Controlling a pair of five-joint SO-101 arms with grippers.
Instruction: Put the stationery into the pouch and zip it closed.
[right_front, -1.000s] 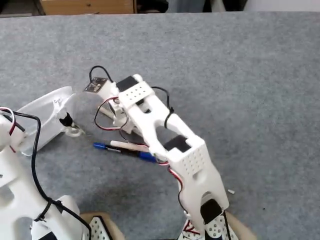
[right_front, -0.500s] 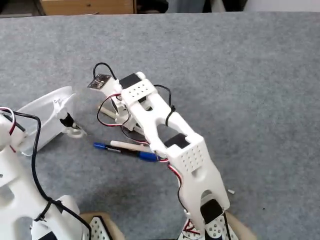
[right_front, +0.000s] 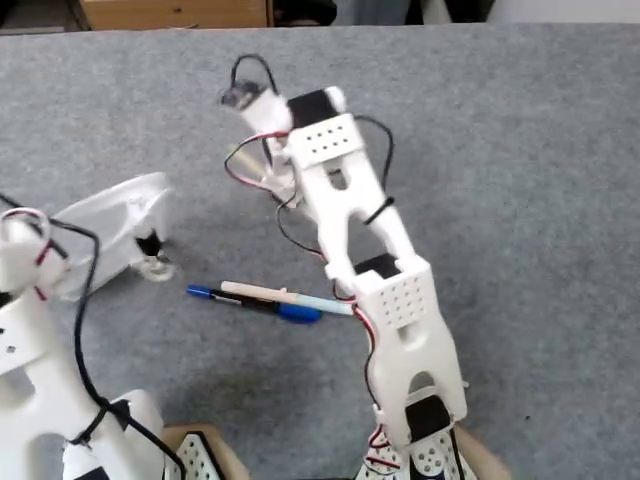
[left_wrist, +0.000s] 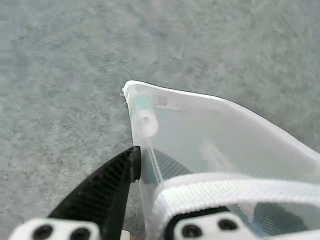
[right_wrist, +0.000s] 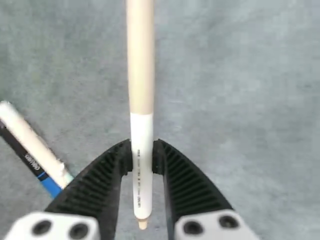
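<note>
- Your right gripper (right_wrist: 142, 151) is clamped on a beige pen (right_wrist: 140, 75). The black fingers (right_wrist: 107, 172) pinch the pen's white lower section, and the beige part sticks straight out past the tips.
- From the high view, that right gripper (right_front: 264, 168) sits out toward the far side of the table (right_front: 500, 150). The beige pen (right_front: 247, 158) pokes out toward the pouch side but isn't touching the pouch.
- Your left gripper (left_wrist: 145, 162) is grasping the pouch (left_wrist: 210, 135) near its corner. One black finger (left_wrist: 112, 185) is pressed flat against the outside wall, and you can see the other one darkly through the translucent plastic. A white strap (left_wrist: 225, 192) runs across the pouch just above the gripper body.
- From above, the pouch (right_front: 105, 215) (right_front: 150, 245) lies on the left of the table, with the left gripper at the end farther from the middle.
- Two more pens lie side by side on the grey surface between the arms, touching each other. One is a white pen (right_front: 285, 296) and the other a blue pen (right_front: 250, 303). Both are apart from the pouch.
- Your right wrist camera also catches the white pen (right_wrist: 25, 135) with the blue pen (right_wrist: 47, 182) beside it.
</note>
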